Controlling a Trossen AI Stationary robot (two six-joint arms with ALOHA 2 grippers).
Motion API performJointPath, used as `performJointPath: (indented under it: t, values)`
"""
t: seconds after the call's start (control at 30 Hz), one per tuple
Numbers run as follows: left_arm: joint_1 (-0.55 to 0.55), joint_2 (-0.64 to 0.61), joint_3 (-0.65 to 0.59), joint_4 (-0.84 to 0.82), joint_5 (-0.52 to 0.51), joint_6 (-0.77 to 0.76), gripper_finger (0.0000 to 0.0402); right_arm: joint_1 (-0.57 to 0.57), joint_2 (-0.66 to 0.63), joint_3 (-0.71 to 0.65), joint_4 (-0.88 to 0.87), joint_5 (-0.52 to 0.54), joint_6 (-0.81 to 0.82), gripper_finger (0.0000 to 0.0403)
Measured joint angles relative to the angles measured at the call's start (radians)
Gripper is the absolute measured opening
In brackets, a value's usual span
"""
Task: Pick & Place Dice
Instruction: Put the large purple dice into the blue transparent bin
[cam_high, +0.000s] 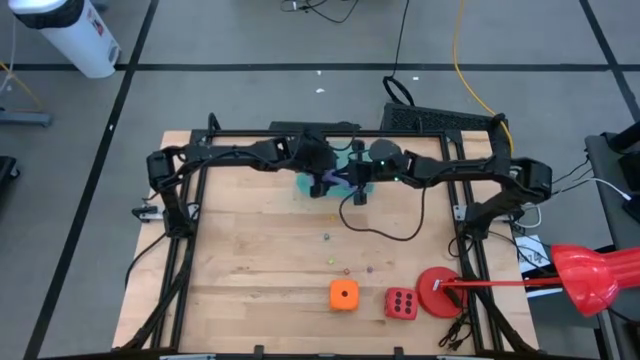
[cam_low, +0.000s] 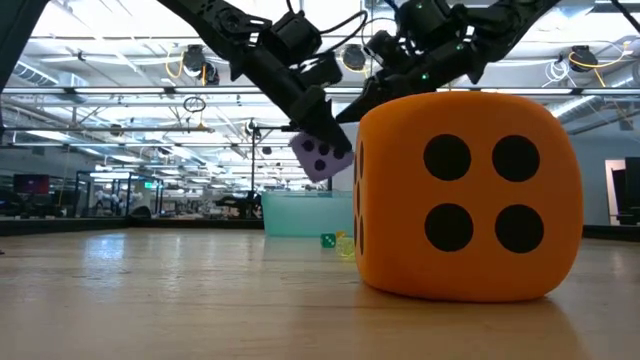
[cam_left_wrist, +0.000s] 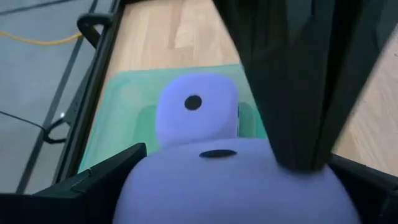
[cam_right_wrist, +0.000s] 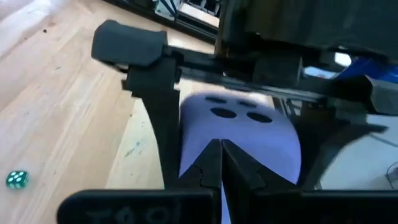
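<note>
**Lavender die up over the tray, much of it screened by the arms**

The two arms meet at the back middle of the bench (cam_high: 250, 250), and in the high view they cover nearly everything beneath them. Only a sliver of the teal tray (cam_high: 304, 186) shows there.

The left hand (cam_left_wrist: 230, 180) is open around a lavender die (cam_left_wrist: 236, 186). In the left wrist view this die fills the lower part of the picture, one dark finger crosses it, and its pips are mostly cut off. From bench height the same die (cam_low: 322, 156) hangs clear above the tray (cam_low: 295, 215), tilted, with several pips visible.

A second lavender die (cam_left_wrist: 196, 109) sits inside the tray (cam_left_wrist: 112, 118) with a single pip facing up. Its lower part is hidden behind the raised die.

The right hand (cam_right_wrist: 221, 155) is just beside the left one, its fingertips together and holding nothing. Past them its camera sees the raised die (cam_right_wrist: 242, 134) and the left hand's dark finger.

The orange die (cam_high: 343, 294) and the red die (cam_high: 401, 303) rest near the front edge, close together but apart, with a flat red disc (cam_high: 437, 293) just beside the red one. In the low view the orange die (cam_low: 460, 195), four pips facing the camera, blocks the right half of the bench, so the red die cannot be seen there. Two tiny dice, green (cam_low: 327, 240) and yellowish (cam_low: 345, 246), lie in front of the tray.
</note>
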Motion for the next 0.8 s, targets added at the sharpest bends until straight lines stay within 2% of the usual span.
performJointPath:
  t: [0.2,0.37,0.8]
  values:
    - [-0.009,0.003,-0.001,0.038,0.007,0.006,0.0398,-0.015,0.045,0.002,0.021,-0.036,0.010,0.0000]
    - [0.003,0.002,-0.001,0.038,-0.001,-0.017,0.0399,-0.020,0.044,0.002,0.026,-0.026,0.015,0.0000]
    - [0.003,-0.022,0.000,0.104,0.019,-0.037,0.0397,-0.055,0.063,0.000,-0.057,-0.022,0.046,0.0000]
